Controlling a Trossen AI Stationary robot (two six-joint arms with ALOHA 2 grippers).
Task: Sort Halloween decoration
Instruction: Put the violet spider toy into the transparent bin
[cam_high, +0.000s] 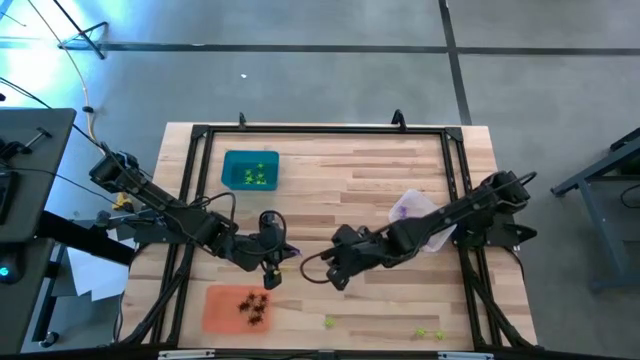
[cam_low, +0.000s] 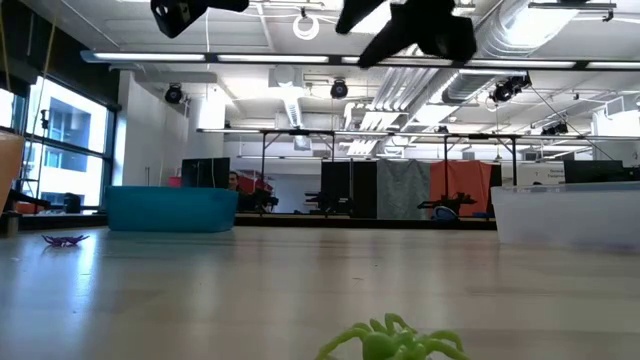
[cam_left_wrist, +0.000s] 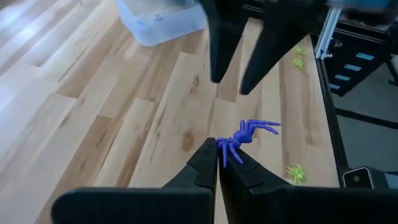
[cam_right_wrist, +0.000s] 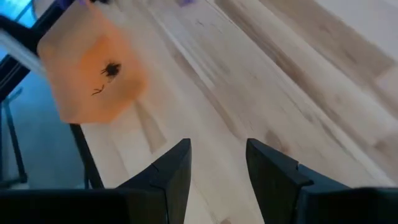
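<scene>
While L gripper (cam_left_wrist: 217, 151) pinches purple spider (cam_left_wrist: 245, 138) w/ fingers closed, R gripper (cam_right_wrist: 217, 163) hangs open.

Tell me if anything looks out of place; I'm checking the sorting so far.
Three yellow-green spiders lie loose on the table near its front edge, apart from the teal tray holding the other green ones. A purple spider is pinched in the shut left gripper, outside any tray.

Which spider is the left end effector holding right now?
The purple spider, pinched by one leg in the left end effector; the yellow-green spiders lie loose on the table.
</scene>
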